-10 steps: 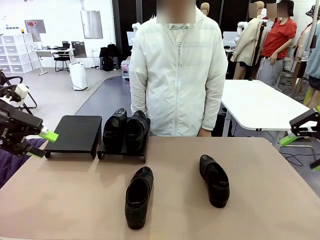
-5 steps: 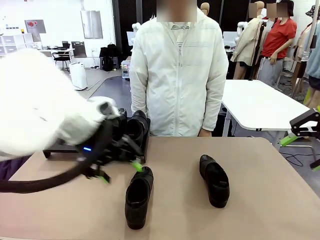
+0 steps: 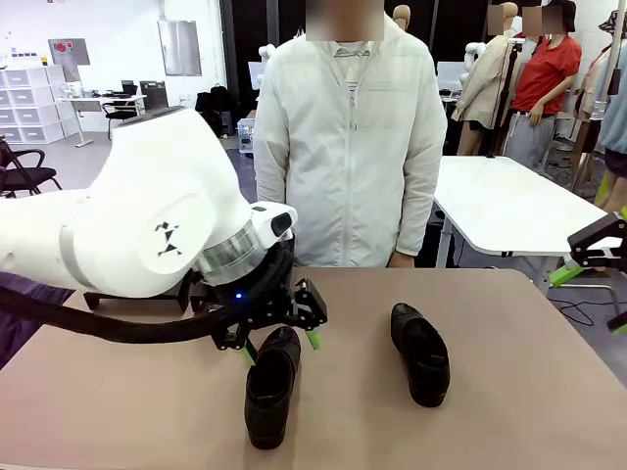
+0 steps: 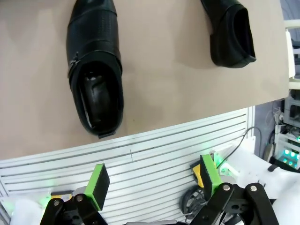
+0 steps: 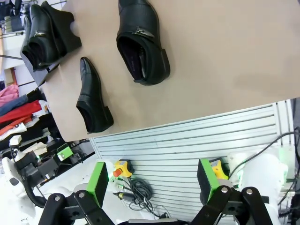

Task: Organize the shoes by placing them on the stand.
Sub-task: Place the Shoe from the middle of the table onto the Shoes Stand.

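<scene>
Two black shoes lie on the tan table: one front left [image 3: 270, 390], one to the right [image 3: 421, 354]. My left gripper [image 3: 280, 347] hangs open high above the front left shoe, one green pad on each side of it. From the left wrist, that shoe [image 4: 96, 70] lies ahead of the open left gripper [image 4: 153, 180], and the other shoe [image 4: 232, 30] is off to the right. My right gripper [image 3: 591, 297] stands open off the table's right edge. The right wrist view shows two more shoes [image 5: 37, 23] on the black stand [image 5: 70, 35], beyond the open right gripper [image 5: 152, 179].
A person in a white jacket [image 3: 348, 147] stands at the far edge of the table [image 3: 509, 411]. My left arm [image 3: 147, 225] covers the stand in the front view. A white table [image 3: 500, 206] stands behind on the right.
My left arm has swung in from the left edge, across the stand, and now holds its gripper over the front left shoe. The right gripper and the shoes have not moved.
</scene>
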{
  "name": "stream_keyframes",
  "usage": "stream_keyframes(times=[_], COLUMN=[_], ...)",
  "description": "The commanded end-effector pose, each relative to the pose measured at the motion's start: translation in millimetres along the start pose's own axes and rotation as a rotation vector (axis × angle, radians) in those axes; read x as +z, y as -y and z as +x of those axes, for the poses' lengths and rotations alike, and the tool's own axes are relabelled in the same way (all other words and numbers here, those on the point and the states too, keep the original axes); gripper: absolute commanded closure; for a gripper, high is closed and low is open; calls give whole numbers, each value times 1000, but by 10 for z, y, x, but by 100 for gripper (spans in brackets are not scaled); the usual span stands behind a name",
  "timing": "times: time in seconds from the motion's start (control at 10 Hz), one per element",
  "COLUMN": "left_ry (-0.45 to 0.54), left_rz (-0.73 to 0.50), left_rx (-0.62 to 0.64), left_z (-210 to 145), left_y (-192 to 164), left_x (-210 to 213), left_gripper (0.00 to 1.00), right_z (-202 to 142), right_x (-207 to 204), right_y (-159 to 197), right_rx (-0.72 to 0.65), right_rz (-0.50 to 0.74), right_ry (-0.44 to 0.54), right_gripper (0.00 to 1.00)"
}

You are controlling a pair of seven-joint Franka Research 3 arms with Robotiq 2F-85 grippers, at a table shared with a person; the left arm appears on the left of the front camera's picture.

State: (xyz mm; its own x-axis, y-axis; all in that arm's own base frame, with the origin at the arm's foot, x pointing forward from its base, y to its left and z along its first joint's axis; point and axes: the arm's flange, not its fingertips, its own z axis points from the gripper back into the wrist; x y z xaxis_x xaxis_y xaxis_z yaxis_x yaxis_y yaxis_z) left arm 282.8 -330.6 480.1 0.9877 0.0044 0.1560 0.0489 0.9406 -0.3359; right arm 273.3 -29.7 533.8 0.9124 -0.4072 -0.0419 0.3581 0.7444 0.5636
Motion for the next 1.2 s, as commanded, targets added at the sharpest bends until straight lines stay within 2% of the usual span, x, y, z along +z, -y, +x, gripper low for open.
stream_keyframes(times=[0.0,0.1,0.2,0.4,0.8,1.1], left_ry=[24,0,31,-32,-97,-156], left_rz=[-11,0,94,193,222,292], left_rx=[37,0,-55,-52,-26,7], left_z=[-115,0,151,420,582,660], left_y=[-104,0,85,195,323,347], left_x=[62,0,-134,-389,-843,-1139], left_gripper=[0,0,0,0,0,0], right_z=[25,25,25,25,25,25], right_x=[23,23,23,23,23,23], right_y=[-10,-10,-10,-10,-10,-10], right_rx=[22,22,22,22,22,22], right_rz=[29,29,29,29,29,29], right_ry=[-4,-4,-4,-4,-4,-4], right_gripper=[0,0,0,0,0,0])
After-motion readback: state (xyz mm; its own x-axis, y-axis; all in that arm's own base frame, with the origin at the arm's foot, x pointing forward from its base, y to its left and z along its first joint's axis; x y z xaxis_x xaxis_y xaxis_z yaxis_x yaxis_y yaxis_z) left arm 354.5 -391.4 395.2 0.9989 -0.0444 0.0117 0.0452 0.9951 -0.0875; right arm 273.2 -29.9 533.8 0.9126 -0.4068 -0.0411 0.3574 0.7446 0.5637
